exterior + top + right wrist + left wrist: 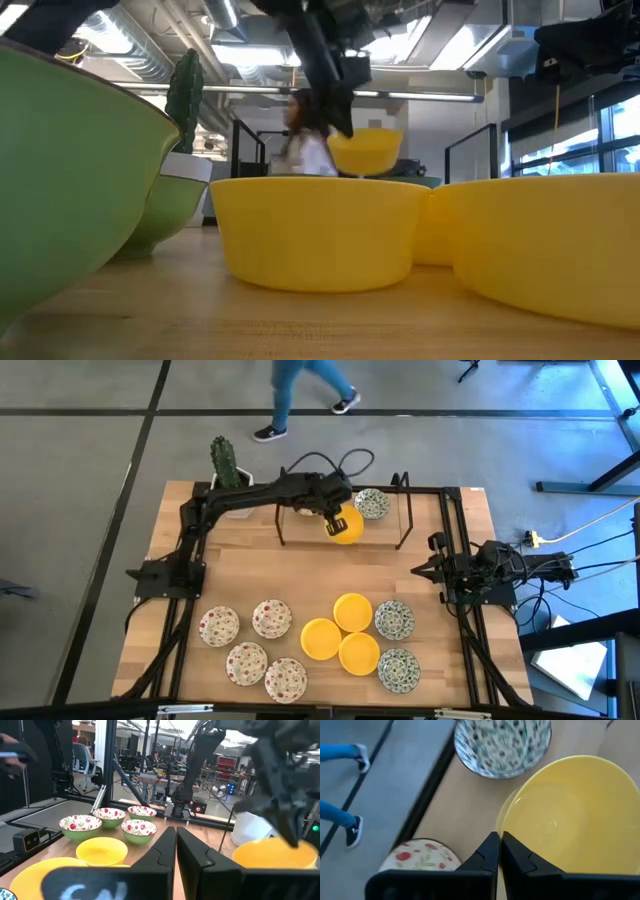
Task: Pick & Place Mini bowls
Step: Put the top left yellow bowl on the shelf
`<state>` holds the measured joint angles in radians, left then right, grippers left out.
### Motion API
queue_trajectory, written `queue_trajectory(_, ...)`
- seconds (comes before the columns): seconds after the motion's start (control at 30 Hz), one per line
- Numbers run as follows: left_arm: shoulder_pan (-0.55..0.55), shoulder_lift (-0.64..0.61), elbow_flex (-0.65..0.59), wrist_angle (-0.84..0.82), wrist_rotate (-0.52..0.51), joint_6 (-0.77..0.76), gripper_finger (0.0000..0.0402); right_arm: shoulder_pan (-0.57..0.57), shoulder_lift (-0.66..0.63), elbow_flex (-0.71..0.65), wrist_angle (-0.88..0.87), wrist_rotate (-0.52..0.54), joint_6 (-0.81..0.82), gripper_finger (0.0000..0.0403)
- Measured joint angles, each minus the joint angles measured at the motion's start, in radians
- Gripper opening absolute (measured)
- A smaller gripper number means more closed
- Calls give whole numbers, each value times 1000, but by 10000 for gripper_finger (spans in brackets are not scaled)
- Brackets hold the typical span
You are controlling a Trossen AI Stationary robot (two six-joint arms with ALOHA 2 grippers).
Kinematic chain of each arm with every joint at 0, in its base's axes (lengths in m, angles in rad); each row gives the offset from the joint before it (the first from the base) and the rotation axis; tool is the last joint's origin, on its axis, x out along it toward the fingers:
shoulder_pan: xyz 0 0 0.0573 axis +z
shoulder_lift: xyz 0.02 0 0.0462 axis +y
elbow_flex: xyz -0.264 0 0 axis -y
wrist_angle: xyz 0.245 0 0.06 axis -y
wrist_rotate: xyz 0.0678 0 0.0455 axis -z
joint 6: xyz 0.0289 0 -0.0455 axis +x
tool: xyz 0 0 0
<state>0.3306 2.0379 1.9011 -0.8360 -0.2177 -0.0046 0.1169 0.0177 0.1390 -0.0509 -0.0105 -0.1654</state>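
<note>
My left gripper [335,517] reaches over the table's far middle and is shut on a plain yellow mini bowl [346,527], which shows lifted in the low view [365,150]. Just beyond it a green-grey patterned bowl [372,503] stands on the wood. A red-speckled bowl [420,856] shows below the fingers in the left wrist view. Near the front edge stand several red-speckled bowls [258,645], three yellow ones [345,632] and two green-grey ones [396,643]. My right gripper [176,837] is shut and waits at the table's right side [432,570]. My left gripper pinches the yellow bowl's rim [506,827], one finger inside the bowl and one outside. The fingers come from above, slanting down. The bowl is lifted clear of the table and hangs tilted below them [365,150].
A white pot with a green cactus [228,470] stands at the far left corner. A thin black frame [404,520] spans the far middle of the table. A person [300,395] walks on the floor beyond the far edge. Bare wood lies in the middle [300,575].
</note>
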Motion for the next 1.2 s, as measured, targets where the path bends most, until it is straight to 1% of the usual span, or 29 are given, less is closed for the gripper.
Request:
queue_trajectory(0.1,14,46,-1,-1,12,7,3,0,0,0,0,0,0,17)
queue_trajectory(0.33,30,86,-1,8,16,7,3,0,0,0,0,0,0,17)
queue_trajectory(0.57,52,90,-1,20,-1,2,3,0,0,0,0,0,0,17)
queue_trajectory(0.77,58,90,-1,22,17,-8,3,0,0,0,0,0,0,17)
queue_trajectory(0.93,59,100,0,24,8,-11,4,0,0,0,0,0,0,17)
queue_trajectory(1.2,61,114,0,25,-5,-11,21,0,0,0,0,0,0,17)
